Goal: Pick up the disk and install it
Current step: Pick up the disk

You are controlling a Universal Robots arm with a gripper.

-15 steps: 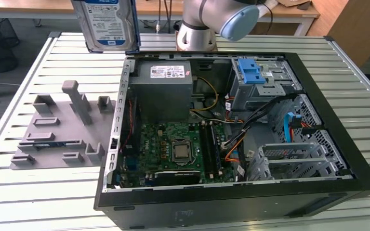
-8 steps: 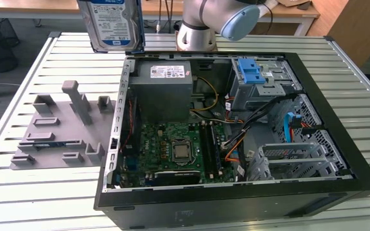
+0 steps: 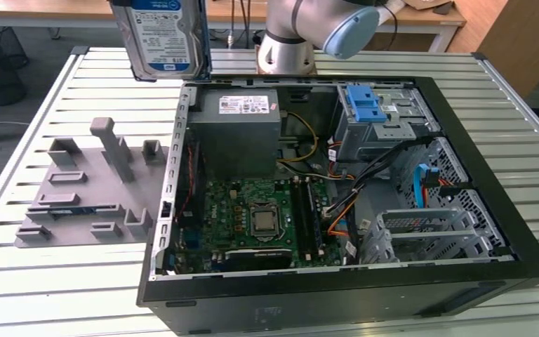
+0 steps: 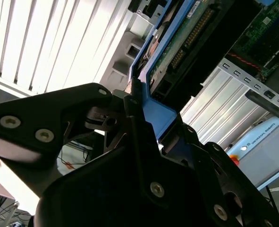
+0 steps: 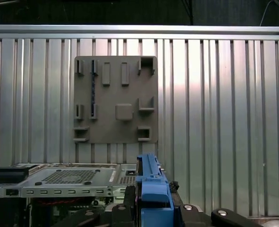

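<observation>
Shows the disk [image 3: 166,35] hanging upright at the upper left of the exterior view, label toward the camera, high above the slatted table [image 3: 494,105] and apart from everything on it. Held by the handle tab of its blue carrier, presumably to leave the drive body free on all sides and to clear the wall of the open computer case [image 3: 344,295] at frame centre. Note the case laid on its side with the panel off, most likely to expose the drive cage [image 3: 377,116] with its blue latch at upper right, next to the gray power supply [image 3: 236,126] and above the green motherboard [image 3: 260,210]. Note also the gray fixture plate [image 3: 92,182] at mid-left, flat on the table just beside the case.

Shows the gripper [image 4: 151,118] in the second wrist view with jaws drawn in to a narrow gap and pressed on either face of the blue tab, touching nothing else. Shows the same grasp edge-on in the first wrist view, with the blue carrier projecting outward toward the plate. Judged a firm pinch on the disk, not yet brought over the case.
</observation>
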